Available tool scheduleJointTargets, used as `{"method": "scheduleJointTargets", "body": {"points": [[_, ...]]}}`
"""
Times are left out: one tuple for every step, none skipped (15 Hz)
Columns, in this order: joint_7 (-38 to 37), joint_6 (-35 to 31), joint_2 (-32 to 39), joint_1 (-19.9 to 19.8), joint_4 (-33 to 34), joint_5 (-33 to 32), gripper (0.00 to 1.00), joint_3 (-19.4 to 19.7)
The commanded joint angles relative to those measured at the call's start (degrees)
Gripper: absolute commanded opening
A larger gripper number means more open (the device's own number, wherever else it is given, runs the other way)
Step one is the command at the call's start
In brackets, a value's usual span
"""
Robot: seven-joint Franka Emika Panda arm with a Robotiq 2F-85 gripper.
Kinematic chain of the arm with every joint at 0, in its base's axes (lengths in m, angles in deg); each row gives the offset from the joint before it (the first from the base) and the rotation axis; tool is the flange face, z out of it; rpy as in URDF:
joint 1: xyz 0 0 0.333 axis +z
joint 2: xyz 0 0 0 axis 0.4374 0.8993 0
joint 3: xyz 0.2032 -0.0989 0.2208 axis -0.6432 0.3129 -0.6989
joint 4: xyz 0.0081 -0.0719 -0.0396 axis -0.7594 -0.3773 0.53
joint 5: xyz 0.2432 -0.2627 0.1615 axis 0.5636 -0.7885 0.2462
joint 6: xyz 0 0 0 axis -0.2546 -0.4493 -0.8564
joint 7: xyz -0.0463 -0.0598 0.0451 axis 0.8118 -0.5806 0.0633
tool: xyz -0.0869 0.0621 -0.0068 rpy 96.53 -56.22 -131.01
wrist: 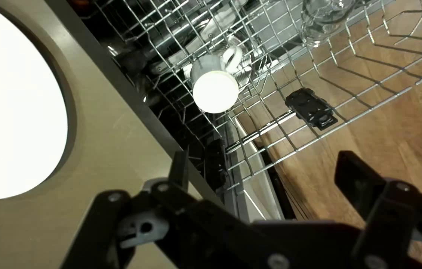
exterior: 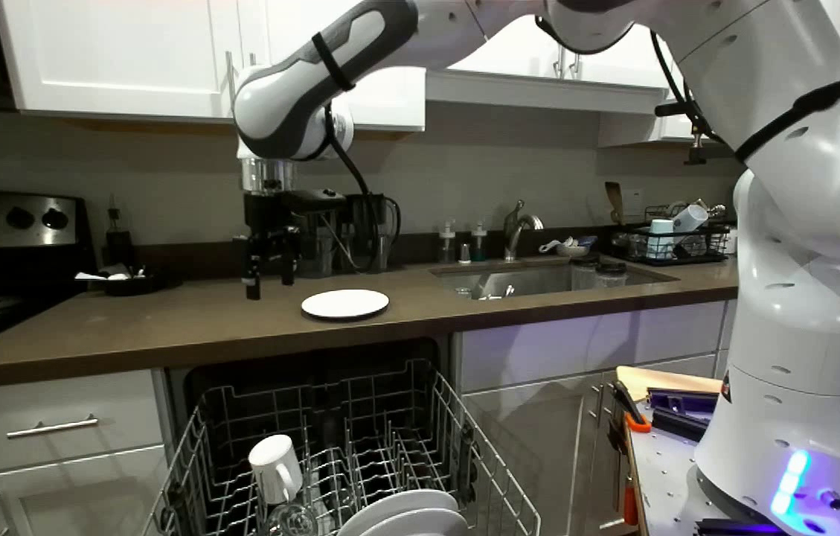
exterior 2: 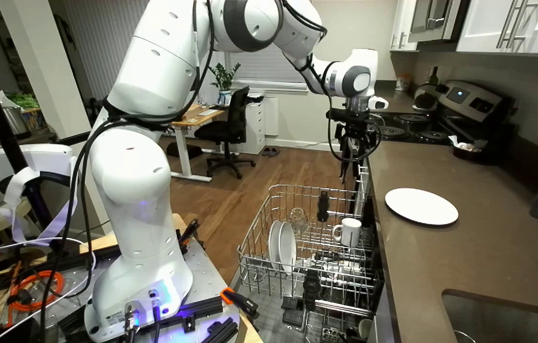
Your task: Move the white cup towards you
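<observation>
The white mug (wrist: 213,87) sits in the dishwasher rack (wrist: 296,150), upper middle of the wrist view, apart from the spread, empty tool (wrist: 264,164) below, so grasping and moving it apparently remain.

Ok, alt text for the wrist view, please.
Plain white cylindrical cup rests in a silver-coloured wire dishwasher rack, upper centre; the open black jaws, at the bottom, hold nothing. Flat round white plate lies on a brown countertop at left; brown wooden floor shows at right.
</observation>
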Motion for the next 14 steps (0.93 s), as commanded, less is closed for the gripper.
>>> {"method": "scheduleJointTargets", "body": {"points": [[-1.93, 4.26, 9.28, -0.16, 11.42, -0.18, 1.0, 1.0], [-0.5, 5.21, 10.58, -0.76, 13.28, 0.87, 1.0, 0.25], [2.46, 3.94, 10.1, -1.75, 13.34, 1.67, 1.0, -0.71], [-0.18, 2.25, 8.31, -0.52, 8.99, 0.21, 1.0, 0.47], [0.14, 2.25, 9.36, -0.77, 10.53, 0.34, 1.0, 0.23], [0.2, 2.28, 9.82, -0.86, 11.45, 0.37, 1.0, 0.14], [0.21, 2.35, 9.9, -0.88, 11.86, 0.38, 1.0, 0.12], [0.21, 2.48, 9.89, -0.88, 12.14, 0.39, 1.0, 0.11], [-2.38, 0.54, 10.15, -0.3, 11.57, 0.19, 1.0, 0.89], [-2.67, -0.6, 11.61, -0.45, 12.02, 1.04, 1.0, 0.41], [-3.81, -0.61, 12.9, -0.05, 12.73, 0.82, 1.0, 0.62], [-4.39, -0.87, 14.62, 0.2, 13.6, 1.02, 1.0, 0.37], [-5.01, -1.0, 15.82, 0.38, 14.05, 1.41, 1.0, 0.04], [-6.1, -0.68, 16.58, 0.9, 14.1, 1.47, 1.0, 0.01]]}}
